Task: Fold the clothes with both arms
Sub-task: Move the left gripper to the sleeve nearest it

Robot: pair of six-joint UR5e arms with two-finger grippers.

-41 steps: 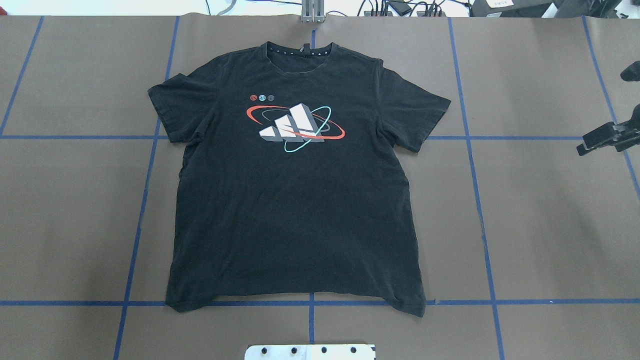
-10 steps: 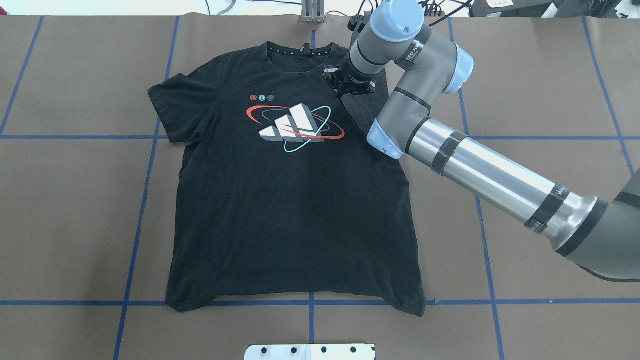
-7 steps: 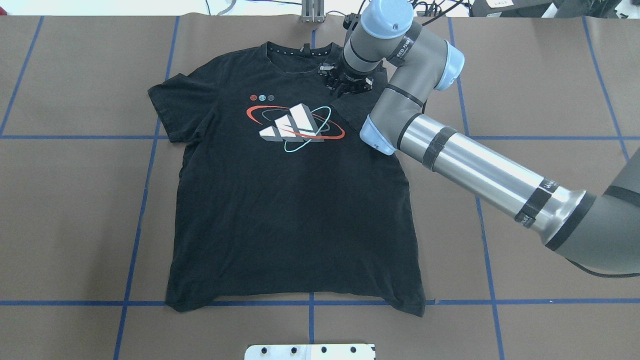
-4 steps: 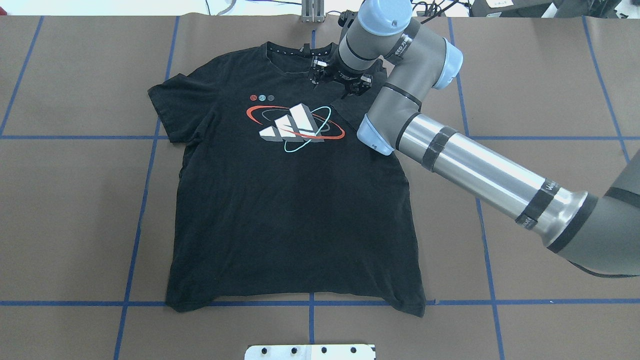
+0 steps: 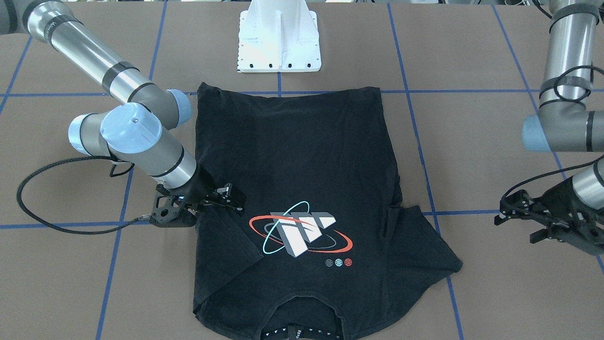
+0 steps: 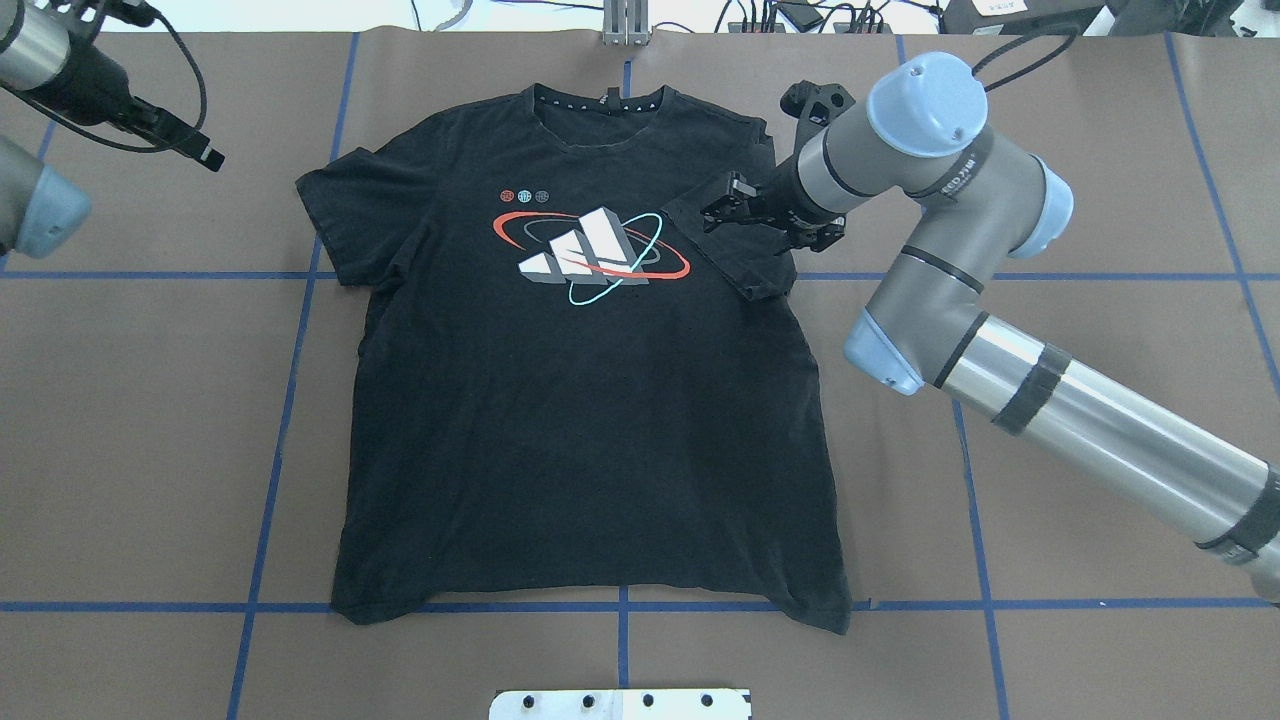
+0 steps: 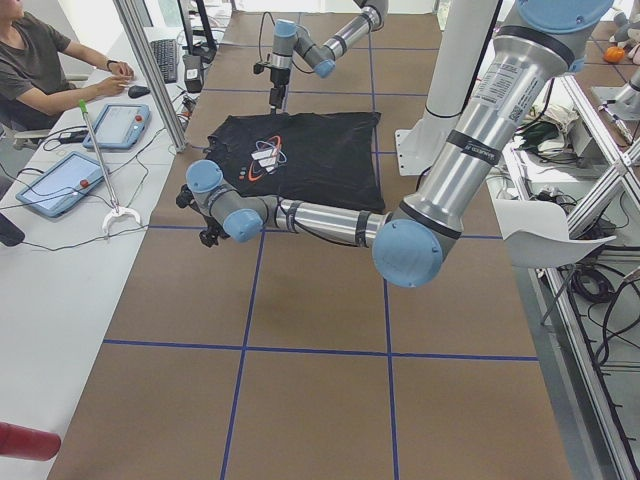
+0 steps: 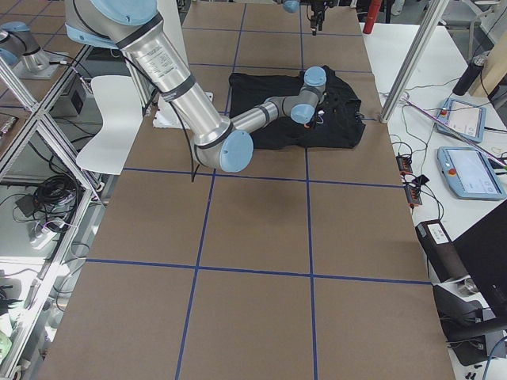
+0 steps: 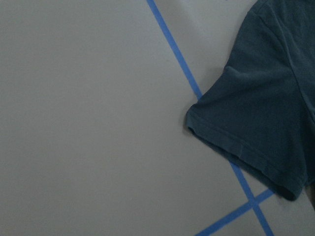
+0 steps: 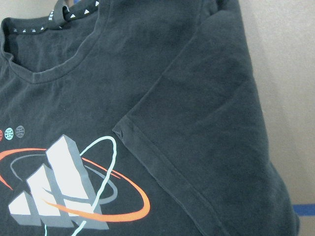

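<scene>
- The black T-shirt (image 6: 590, 430) lay flat and print side up in the middle of the table (image 6: 1100, 480). Its collar (image 6: 598, 110) was at the far side and its bottom hem (image 6: 600, 598) on the near side, by the robot.
- Its right sleeve (image 6: 740, 265) lay turned inward over the chest, the cuff edge just beside the print (image 6: 590, 250).
- The left sleeve (image 6: 335, 215) was spread flat, pointing out to the left and reaching a blue tape line (image 6: 290, 380).
- The right gripper (image 6: 755, 215) hovered just above the folded right sleeve with its jaws apart and nothing between them. Its wrist view showed the sleeve lying free.
- The left gripper (image 5: 528, 224) hung over bare table, well to the left of the shirt. In the front view its jaws looked spread and empty, and its wrist camera looked down on the left sleeve's cuff.
- Judging by the layout, the sleeve-folding step was in hand: the right side appeared done and the left not yet begun.
- The next move would call for the left gripper to descend on the outer cuff of the left sleeve and pinch only the sleeve's own layers.
- It would then carry the cuff rightward so the sleeve mirrors the right one, without dragging the shirt body.
- The right arm would probably need to draw back to the right to leave room.
</scene>
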